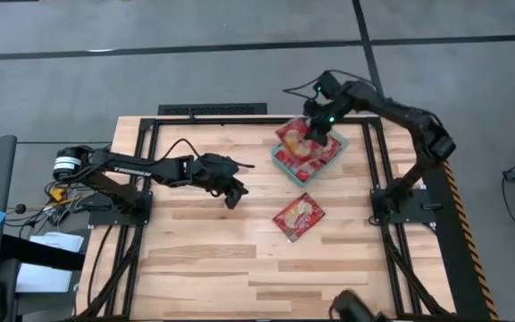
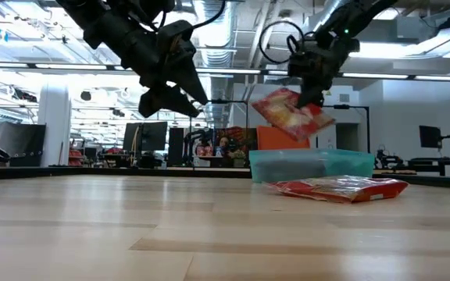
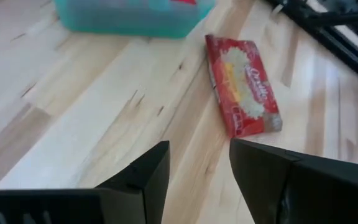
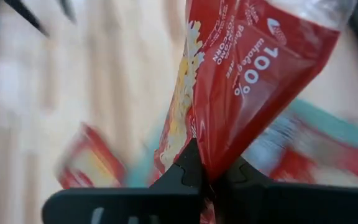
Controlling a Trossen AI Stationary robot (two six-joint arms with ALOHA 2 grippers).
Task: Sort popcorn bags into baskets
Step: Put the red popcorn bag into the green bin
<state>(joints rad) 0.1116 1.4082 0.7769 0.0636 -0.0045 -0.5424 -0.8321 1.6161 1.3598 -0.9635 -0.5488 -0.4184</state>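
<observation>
A red popcorn bag (image 2: 294,113) hangs tilted in my right gripper (image 1: 318,128), above the teal basket (image 1: 280,160) at the table's far right; that gripper is shut on it. The basket (image 2: 311,165) holds other red bags (image 1: 304,157). One more red bag (image 1: 299,216) lies flat on the wood near the basket, also in the left wrist view (image 3: 244,84) and the low view (image 2: 341,188). My left gripper (image 1: 236,191) hovers open above the table's middle, touching nothing; its fingers (image 3: 197,171) point toward the lying bag. My right gripper pinches the red bag by one edge (image 4: 205,163) between its two fingers, coming from above. The bag (image 1: 295,136) is lifted clear, tilted, over the basket.
Black frame rails (image 1: 378,161) run along the table's right side beside the basket, and another rail (image 1: 211,110) along the far edge. Bare wood (image 1: 204,259) spreads over the table's near and left parts.
</observation>
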